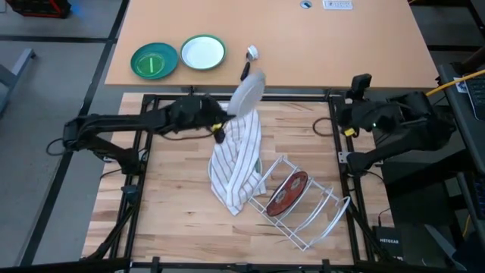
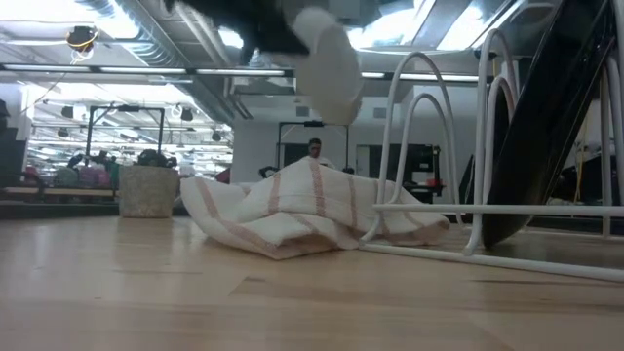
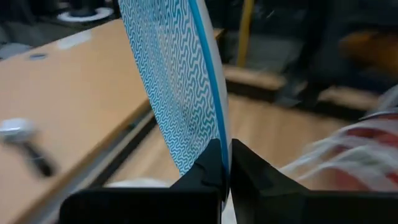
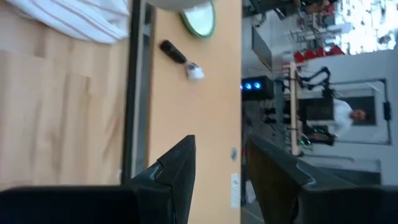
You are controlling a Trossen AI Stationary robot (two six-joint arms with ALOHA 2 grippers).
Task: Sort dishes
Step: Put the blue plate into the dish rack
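My left gripper (image 1: 222, 125) is shut on a round plate (image 1: 247, 94) above the far end of the striped towel (image 1: 238, 161). The plate's face has a light blue wavy pattern (image 3: 171, 81), and its underside looks pale in the low view (image 2: 330, 60). A dark red plate with flower marks (image 1: 288, 191) stands on its edge in the white wire rack (image 1: 318, 220); its black underside shows in the low view (image 2: 546, 127). My right gripper (image 4: 221, 168) is open and empty at the table's far right (image 1: 352, 98). My left gripper pinches the plate's rim (image 3: 221, 152) between its two fingers (image 3: 202, 177), one on the patterned face and one on the underside. The fingers come from the table's left. The plate is on edge, lifted clear above the towel.
The towel lies bunched in the table's middle, its near end against the rack. On the tan table beyond lie a bright green plate (image 1: 154, 61), a green-rimmed white plate (image 1: 203, 52) and a small brush (image 1: 250, 57). A black frame (image 1: 227, 98) borders the work table.
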